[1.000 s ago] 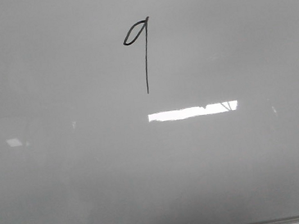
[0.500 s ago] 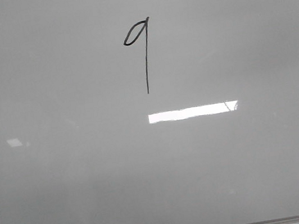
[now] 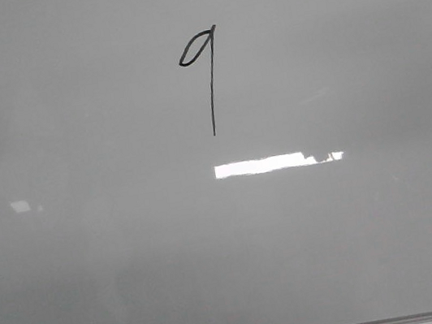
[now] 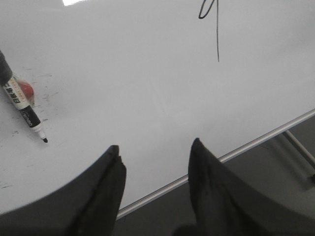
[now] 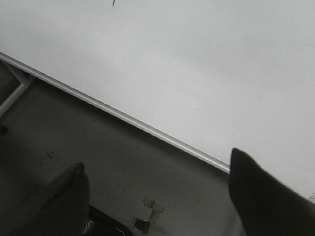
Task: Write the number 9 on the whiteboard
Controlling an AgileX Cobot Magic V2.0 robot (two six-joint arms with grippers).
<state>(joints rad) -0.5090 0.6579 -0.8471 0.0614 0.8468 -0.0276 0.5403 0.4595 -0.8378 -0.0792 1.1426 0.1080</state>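
Left gripper (image 4: 155, 162) low in the left wrist frame, dark fingers (image 4: 103, 196) spread apart with nothing between them, over the whiteboard (image 4: 147, 88) near its grey frame strip (image 4: 216, 160). Right gripper (image 5: 157, 182) at the bottom of the right wrist frame, fingers set wide, empty, above dark floor (image 5: 98, 162) beside the board's edge. Marker (image 4: 22, 105) lying on the board at the left edge of the left wrist frame, tip bare (a red blur touching it, not identifiable). Further off, the number 9 (image 3: 204, 73) drawn thin and black in the upper middle of the front frame, narrow slanted loop over a long straight tail, bright glare patch (image 3: 278, 162) below it
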